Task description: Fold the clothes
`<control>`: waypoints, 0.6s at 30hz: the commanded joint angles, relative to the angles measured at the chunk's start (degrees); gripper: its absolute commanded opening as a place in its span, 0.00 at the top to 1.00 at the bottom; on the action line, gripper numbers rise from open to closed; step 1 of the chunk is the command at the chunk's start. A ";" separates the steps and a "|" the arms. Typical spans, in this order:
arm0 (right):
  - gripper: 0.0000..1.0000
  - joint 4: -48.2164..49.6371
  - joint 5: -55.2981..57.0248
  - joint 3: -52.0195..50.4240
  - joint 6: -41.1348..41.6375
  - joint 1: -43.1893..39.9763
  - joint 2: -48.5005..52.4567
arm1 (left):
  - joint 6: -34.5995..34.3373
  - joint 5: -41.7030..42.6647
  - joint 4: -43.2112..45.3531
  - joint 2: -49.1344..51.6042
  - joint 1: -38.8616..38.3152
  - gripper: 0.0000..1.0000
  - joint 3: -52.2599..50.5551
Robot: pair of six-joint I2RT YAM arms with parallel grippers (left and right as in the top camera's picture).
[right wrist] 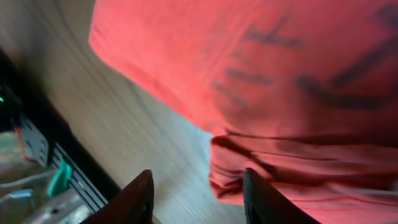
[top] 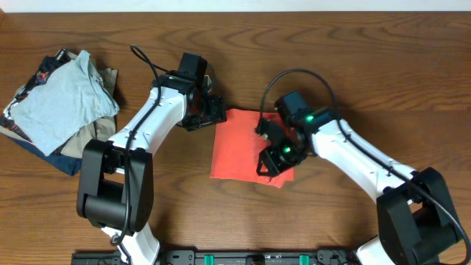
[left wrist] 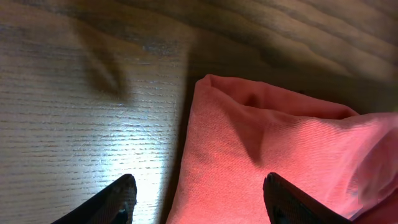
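Observation:
The red-orange T-shirt (top: pixel 239 147) lies folded into a small rectangle at the middle of the wooden table. My left gripper (top: pixel 210 112) is open at its far left corner; in the left wrist view the shirt (left wrist: pixel 273 149) lies between and ahead of the two fingertips (left wrist: pixel 199 196). My right gripper (top: pixel 271 163) is open over the shirt's near right corner. In the right wrist view the shirt (right wrist: pixel 261 68) shows faint lettering through the cloth, and its folded corner sits by the right fingertip (right wrist: pixel 199 196).
A pile of other garments, a light grey T-shirt (top: pixel 59 99) on tan and dark navy cloth, lies at the far left of the table. A black rail with green clips (top: pixel 243 258) runs along the near edge.

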 commanded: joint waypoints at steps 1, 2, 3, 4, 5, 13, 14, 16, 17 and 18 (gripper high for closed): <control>0.52 -0.02 8.26 -2.49 1.22 3.04 -0.57 | 1.27 0.92 -0.02 0.11 -0.04 0.33 0.72; 0.51 0.15 10.75 -3.06 2.05 3.74 -0.57 | 1.27 0.92 0.00 0.11 -0.07 0.33 0.72; 0.52 0.66 13.62 -3.93 3.15 4.59 -0.57 | 1.25 0.92 0.00 0.11 -0.07 0.33 0.72; 0.52 1.38 15.45 -4.72 3.72 5.29 -0.57 | 1.25 0.92 0.00 0.11 -0.07 0.33 0.72; 0.52 2.23 16.57 -5.46 3.87 5.81 -0.57 | 1.27 0.92 0.00 0.11 -0.07 0.33 0.72; 0.99 6.25 28.41 -8.07 11.47 7.41 -0.76 | 1.25 0.92 -0.28 0.11 -0.07 0.33 0.72; 0.99 4.98 30.73 -7.48 13.62 7.17 -0.83 | 1.27 0.92 -0.31 0.11 -0.07 0.33 0.72; 0.99 2.16 35.52 -6.03 17.68 6.38 -1.40 | 1.27 0.92 -0.28 0.11 -0.07 0.33 0.72; 0.99 0.66 37.64 -5.25 19.26 5.81 -1.99 | 1.27 0.92 -0.28 0.11 -0.07 0.33 0.72; 0.99 -0.44 39.06 -4.57 19.78 5.20 -2.60 | 1.27 0.92 -0.28 0.11 -0.07 0.33 0.72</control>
